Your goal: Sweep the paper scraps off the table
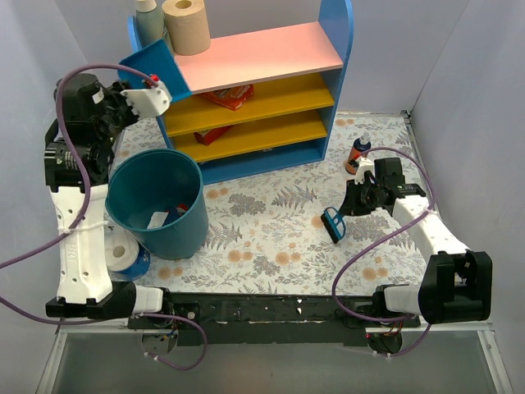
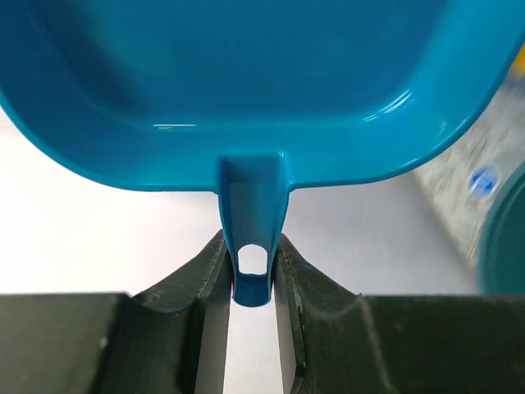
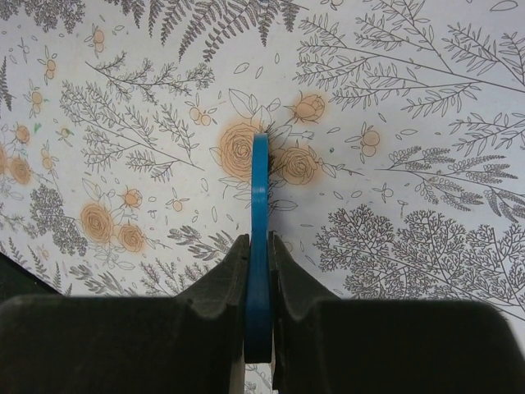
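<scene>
My left gripper (image 1: 149, 89) is shut on the handle of the blue dustpan (image 1: 150, 66) and holds it high, tilted, above the teal bin (image 1: 156, 201). In the left wrist view the pan (image 2: 246, 82) fills the top and looks empty, its handle pinched in that gripper (image 2: 252, 275). A few paper scraps lie in the bin: a white one (image 1: 158, 219) and a red one (image 1: 182, 207). I see none on the leaf-printed table (image 1: 271, 238). My right gripper (image 1: 351, 201) is shut on the hand brush (image 1: 334, 223), bristles on the cloth; its handle (image 3: 260, 189) is edge-on in that gripper (image 3: 259, 246).
The pink, yellow and blue shelf unit (image 1: 262, 90) stands at the back, with a paper roll (image 1: 186, 25) and a bottle (image 1: 149, 20) on top. A small orange and blue bottle (image 1: 358, 153) stands by my right gripper. A tape roll (image 1: 123, 256) lies beside the bin.
</scene>
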{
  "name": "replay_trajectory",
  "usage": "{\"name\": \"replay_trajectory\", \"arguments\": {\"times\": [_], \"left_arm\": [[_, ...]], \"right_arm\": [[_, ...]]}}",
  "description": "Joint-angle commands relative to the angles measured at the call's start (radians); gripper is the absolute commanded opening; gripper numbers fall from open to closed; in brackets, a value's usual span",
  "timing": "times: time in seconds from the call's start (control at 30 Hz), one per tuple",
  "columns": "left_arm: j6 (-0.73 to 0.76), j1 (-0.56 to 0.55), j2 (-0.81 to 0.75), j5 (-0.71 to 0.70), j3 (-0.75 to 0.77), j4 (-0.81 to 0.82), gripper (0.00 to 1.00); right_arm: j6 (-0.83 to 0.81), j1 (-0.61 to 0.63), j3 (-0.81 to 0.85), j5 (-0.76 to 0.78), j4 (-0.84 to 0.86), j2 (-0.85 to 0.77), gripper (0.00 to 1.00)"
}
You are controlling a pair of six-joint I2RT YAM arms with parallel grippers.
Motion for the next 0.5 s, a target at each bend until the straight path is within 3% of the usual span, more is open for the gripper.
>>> {"name": "replay_trajectory", "arguments": {"times": [0.0,0.2,0.47], "left_arm": [[-0.251,-0.178,0.025,0.146,0.075,0.076,0.0],[-0.44,-0.513,0.14,0.056,0.133,0.08,0.0],[-0.606,-0.754,0.213,0.081,0.043,0.094,0.0]], "right_arm": [[-0.017,-0.011,0.056,0.007,-0.051,-0.005,0.01],[-0.034,-0.023,0.096,0.017,-0.102,-0.029,0.01],[-0.077,-0.054,0.185,0.032,-0.17,-0.086,0.01]]}}
